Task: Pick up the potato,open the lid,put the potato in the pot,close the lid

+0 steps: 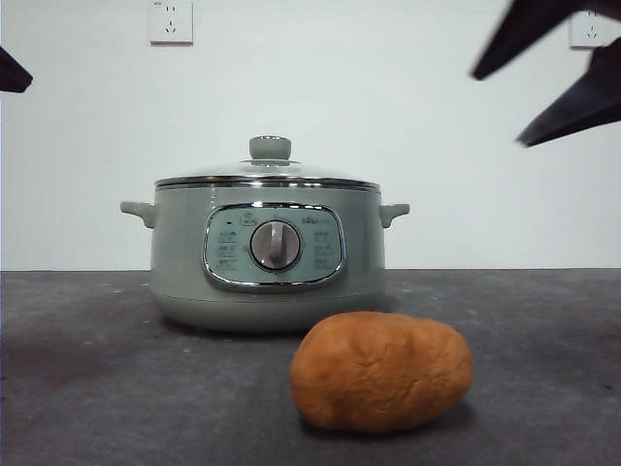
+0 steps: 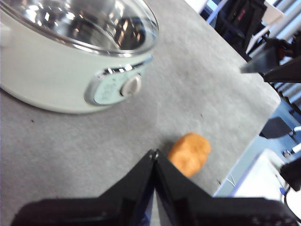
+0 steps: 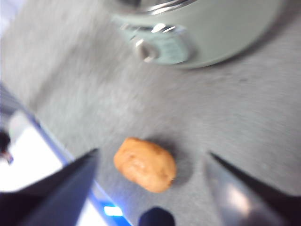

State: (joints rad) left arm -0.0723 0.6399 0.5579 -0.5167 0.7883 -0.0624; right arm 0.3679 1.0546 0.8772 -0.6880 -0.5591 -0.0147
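**Wide-Open Right Tool Hangs Above the Potato**

While the potato [image 1: 381,371] lies on its side on the grey table [image 1: 78,388], just in front of the pot [image 1: 266,252] and a little toward the pot's right handle as the front view shows it, nothing touches it. Its skin is orange-brown and matte, and it rests apart from the pot's base with a strip of bare table between them.

The pot stands upright, its chrome-framed control panel [image 1: 275,247] and grey dial [image 1: 277,245] facing the front camera. The lid [image 1: 268,173] sits closed on the rim, its green knob [image 1: 270,148] on top.

The right tool [image 1: 548,78] is up in the air at the top right corner of the front view, its two black jaws spread wide apart and holding nothing. From its own wrist camera the potato [image 3: 145,164] shows on the table between the two spread jaws, with the pot [image 3: 207,33] beyond; that picture is blurred.

The left tool [image 2: 154,155] has its jaws pressed together at the tips, empty, raised above the table. Its wrist camera shows the potato [image 2: 189,153] just past the jaw tips and the pot [image 2: 70,66] off to one side. In the front view this arm is only a dark tip at the upper left edge.
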